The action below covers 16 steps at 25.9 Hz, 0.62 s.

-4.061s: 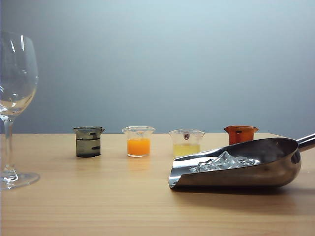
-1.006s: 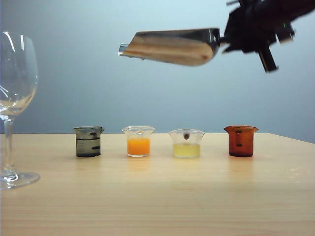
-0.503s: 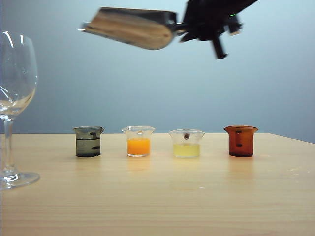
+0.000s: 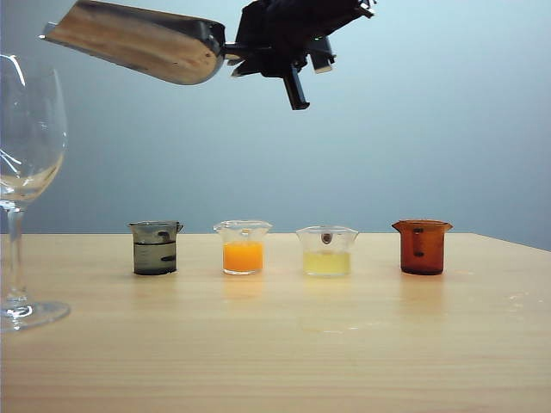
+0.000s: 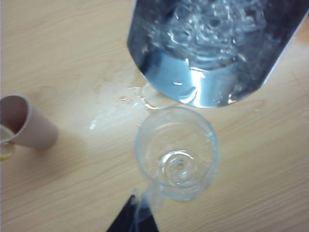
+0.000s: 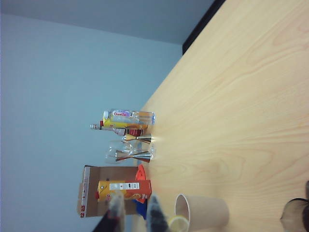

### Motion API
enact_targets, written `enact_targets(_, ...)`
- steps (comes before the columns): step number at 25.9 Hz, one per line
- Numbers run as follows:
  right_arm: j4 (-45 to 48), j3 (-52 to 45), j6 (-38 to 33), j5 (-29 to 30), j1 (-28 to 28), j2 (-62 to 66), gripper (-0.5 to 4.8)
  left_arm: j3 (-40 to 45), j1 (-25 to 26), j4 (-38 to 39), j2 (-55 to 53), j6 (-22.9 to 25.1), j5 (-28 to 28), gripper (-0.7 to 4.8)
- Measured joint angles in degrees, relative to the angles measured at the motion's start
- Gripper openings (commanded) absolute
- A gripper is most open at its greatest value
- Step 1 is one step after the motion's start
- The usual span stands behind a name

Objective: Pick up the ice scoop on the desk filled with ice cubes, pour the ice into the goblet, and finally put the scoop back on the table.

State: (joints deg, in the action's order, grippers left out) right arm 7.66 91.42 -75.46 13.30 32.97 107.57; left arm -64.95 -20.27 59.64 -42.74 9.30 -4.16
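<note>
Backdrop: plain grey-blue wall behind the wood-grain desk (image 4: 275, 344).
Goblet (image 4: 26, 172): stood at far left, bowl just below and ahead of the scoop's lip; seemingly still without ice.
Ice scoop (image 4: 138, 41): within one second, carried leftward from mid-scene, lip now over the goblet's rim.
Ice cubes (image 5: 212, 24): still in the trough.
Right gripper (image 4: 258, 47): clamped on the scoop handle, held high.
Left gripper (image 5: 137, 220): near the goblet; fully closed.
Inference: transport finished; pour is next.

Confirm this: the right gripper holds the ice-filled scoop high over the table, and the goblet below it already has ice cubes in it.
Not quite. The goblet is still empty, as the left wrist view shows; the ice cubes are all in the ice scoop. The rest stands: the right gripper holds it high over the table.
</note>
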Motion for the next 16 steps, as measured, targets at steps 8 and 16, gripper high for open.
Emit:
enact_targets(8, -0.70, 1.16, 2.64, 0.04, 1.11, 0.87, -0.07, -0.09, -0.02, 0.66, 1.97, -1.16, -0.09, -0.04)
enact_targets(16, -0.68, 1.11, 2.75, 0.02, 1.07, 0.87, -0.07, -0.07, -0.04, 0.66, 1.90, -1.16, 0.11, -0.04)
